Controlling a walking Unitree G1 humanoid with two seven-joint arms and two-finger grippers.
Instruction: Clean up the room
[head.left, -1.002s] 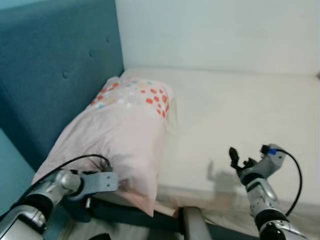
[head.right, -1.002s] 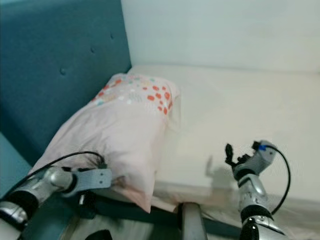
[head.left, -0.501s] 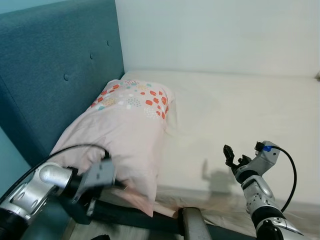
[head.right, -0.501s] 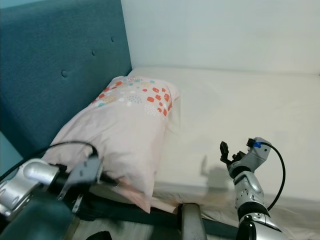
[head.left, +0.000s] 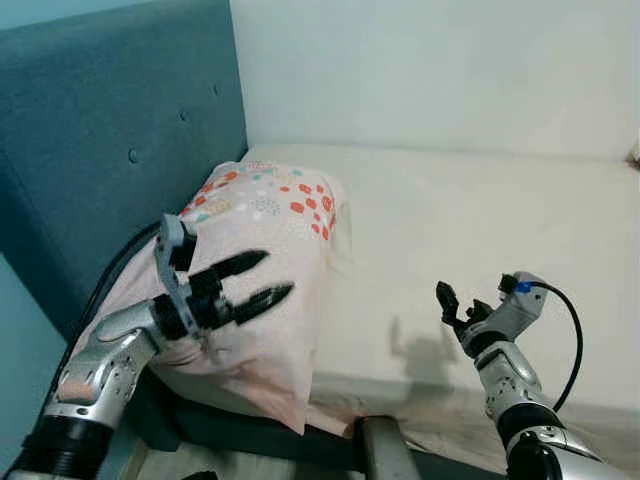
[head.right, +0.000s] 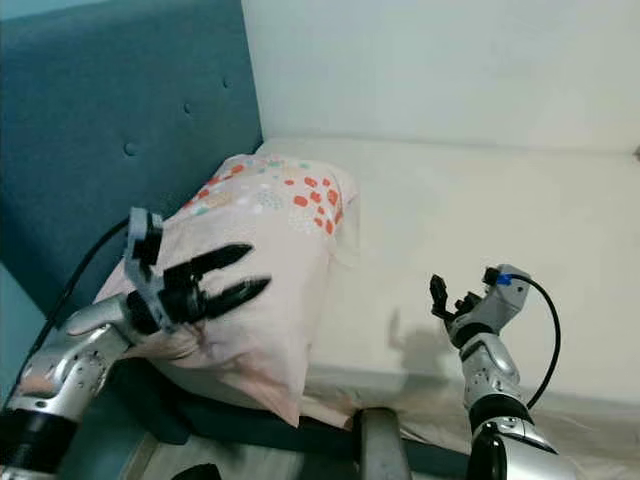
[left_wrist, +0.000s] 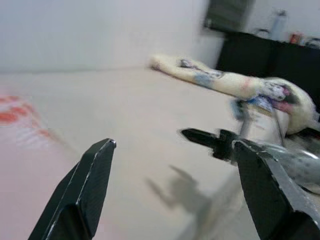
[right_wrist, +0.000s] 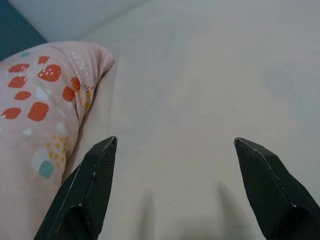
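Cream mattress (head.left: 480, 230), teal headboard (head.left: 100, 130), pink pillow (head.left: 260, 250), left gripper (head.left: 262, 278) and right gripper (right_wrist: 175, 150) fingers apart.

Pillow (head.left: 262, 240): pale pink, red-orange, white and teal spots
Headboard (head.left: 110, 130): teal, buttoned
Mattress (head.left: 480, 230): cream
Wall (head.left: 430, 70): white

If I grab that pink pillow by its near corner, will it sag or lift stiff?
Likely floppy: the pillow looks soft and creased, its near corner drooping over the mattress edge. Probably light, and the fabric should not slip once the open left gripper closes on it.
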